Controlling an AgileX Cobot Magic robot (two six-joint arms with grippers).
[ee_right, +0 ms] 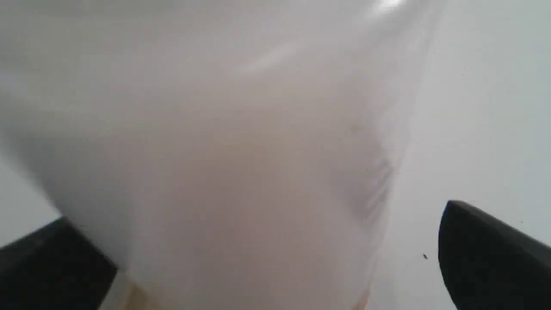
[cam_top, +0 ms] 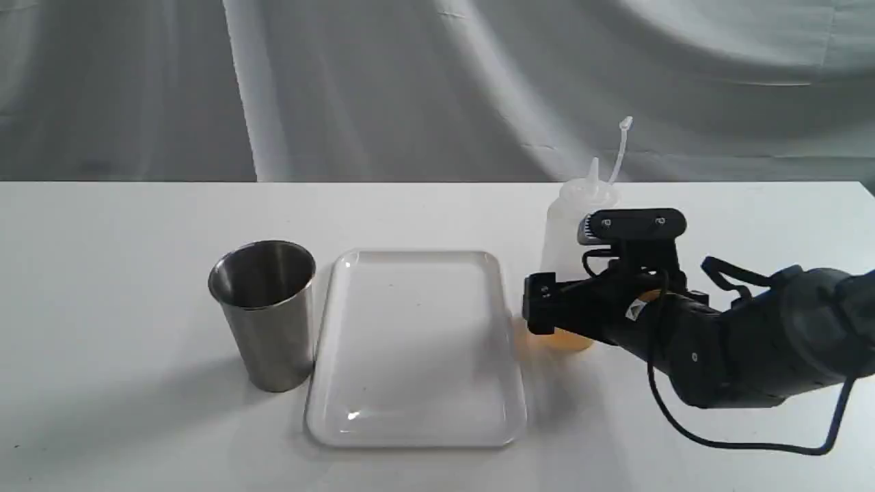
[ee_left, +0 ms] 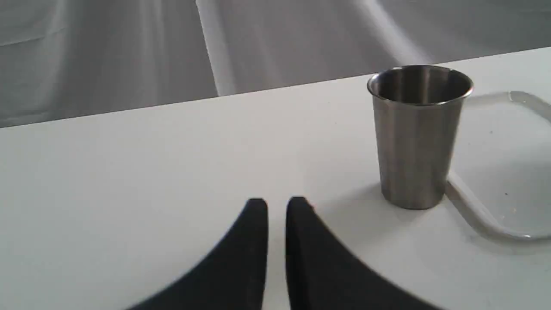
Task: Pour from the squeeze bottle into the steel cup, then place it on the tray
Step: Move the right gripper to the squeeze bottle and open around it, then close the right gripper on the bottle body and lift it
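The squeeze bottle (cam_top: 567, 219) stands upright on the table just right of the tray (cam_top: 417, 342), with amber liquid at its bottom and its cap strap sticking up. My right gripper (cam_top: 557, 304) is open around its lower body. In the right wrist view the bottle (ee_right: 241, 163) fills the space between the fingers, and one black fingertip (ee_right: 473, 245) stands apart from it. The steel cup (cam_top: 263, 307) stands upright against the tray's left edge. My left gripper (ee_left: 277, 202) is shut and holds nothing, well above the table with the cup (ee_left: 415, 137) ahead and to one side.
The white table runs back to a grey draped cloth backdrop. A black cable from the right arm trails on the table near the front right. The tray (ee_left: 508, 163) holds nothing.
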